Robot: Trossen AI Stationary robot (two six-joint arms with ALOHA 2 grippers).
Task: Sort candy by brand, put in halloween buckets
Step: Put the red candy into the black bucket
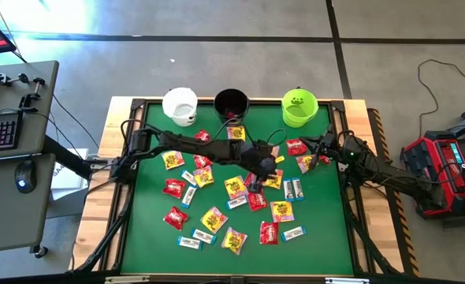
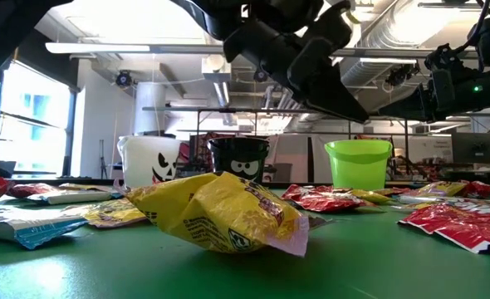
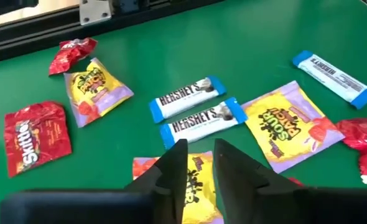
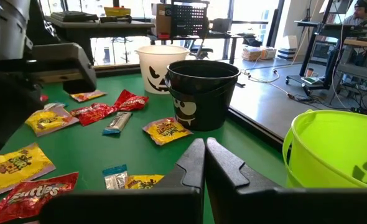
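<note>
High view: three buckets stand in a row at the top of the green worktop [image 1: 138, 237]. They are the white bucket [image 1: 180, 105], the black bucket [image 1: 231, 103] and the lime green bucket [image 1: 299, 107]. Lots of candy lies spread over the middle and bottom of the worktop: red packets, yellow-and-pink packets and white-and-blue bars. The left gripper [image 1: 265, 166] hangs over the candy near the middle. The right gripper [image 1: 318, 151] waits at the upper right, near the green bucket.

Low view: a crinkled yellow packet [image 2: 220, 214] sits big in the middle of the frame. It looks light, soft and crackly, so I think it would bend and slide if pushed. The dark arm hangs above it, at the top of the frame.

Left wrist view: the left gripper [image 3: 199, 163] has its fingers a little apart with nothing between them. A yellow-and-pink packet [image 3: 193, 186] lies right under the fingertips at the bottom middle. They do not touch it. Two white-and-blue bars [image 3: 196, 113] lie just above it in the frame. A good place to pinch the packet would be its puffy middle, I think, because the flat edges hug the worktop.

Right wrist view: the right gripper [image 4: 204, 155] has its fingers pressed together and holds nothing. The black bucket sits in the middle of the frame past the fingertips, and the green bucket is at the right edge.
</note>
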